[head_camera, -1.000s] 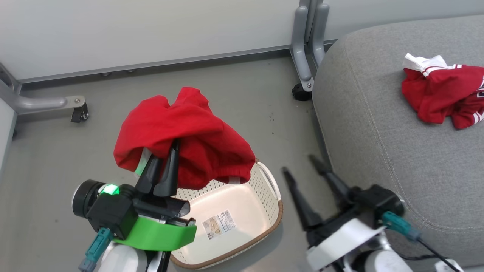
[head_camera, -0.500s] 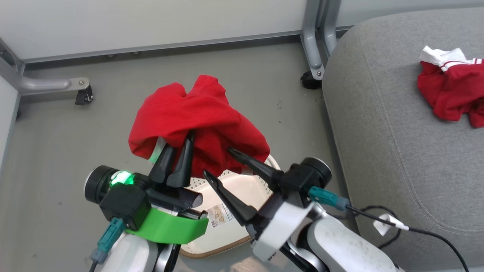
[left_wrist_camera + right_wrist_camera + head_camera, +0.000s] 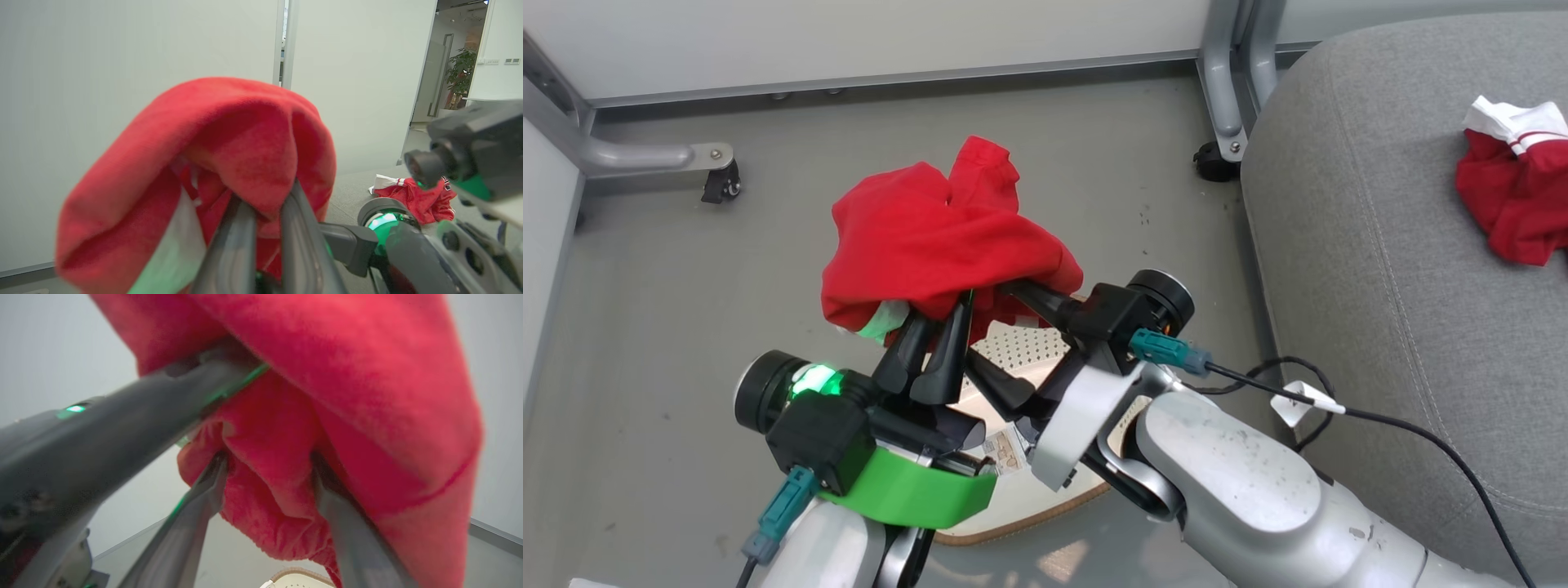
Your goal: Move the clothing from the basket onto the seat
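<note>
Hanging bunched at centre-left of the head view, the red garment (image 3: 931,237) shows a scrap of white trim. The left gripper (image 3: 943,320) has its fingers closed on the lower fold. Below it, the cream perforated basket (image 3: 1023,353) shows its labelled bottom. The right gripper (image 3: 267,467) has its fingers spread, with a hanging fold between them. At far right, a second red garment (image 3: 1515,204) lies crumpled on the grey seat (image 3: 1380,286).

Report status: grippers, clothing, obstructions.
Left gripper shut on red garment, above basket. Right gripper open, fingers straddling its hanging fold. Other garment on seat. Right arm between red garment and seat.
</note>
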